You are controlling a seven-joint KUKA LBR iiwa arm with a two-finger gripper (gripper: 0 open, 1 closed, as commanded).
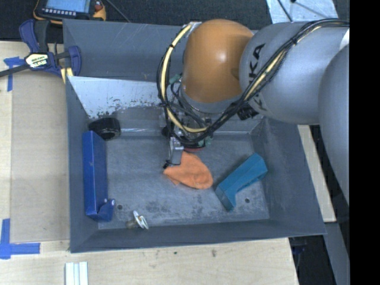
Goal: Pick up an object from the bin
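Orange and crumpled, a soft lump (190, 172) is lying mid-floor in the bin (178, 230), its upper left edge sitting right under the tool (176, 158). Whether the tool is standing apart or together, I cannot tell. A teal block (242, 180) is lying just right of the lump. A long blue bar (94, 171) is resting along the left wall. Black letters are showing on the silver arm (297, 70), only "KA" being readable.

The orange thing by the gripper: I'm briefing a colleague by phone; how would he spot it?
Inside the grey bin, look at the middle of its floor, right at the gripper. There lies a rounded orange lump, left of an angled blue block; nothing else lying in the bin is orange.
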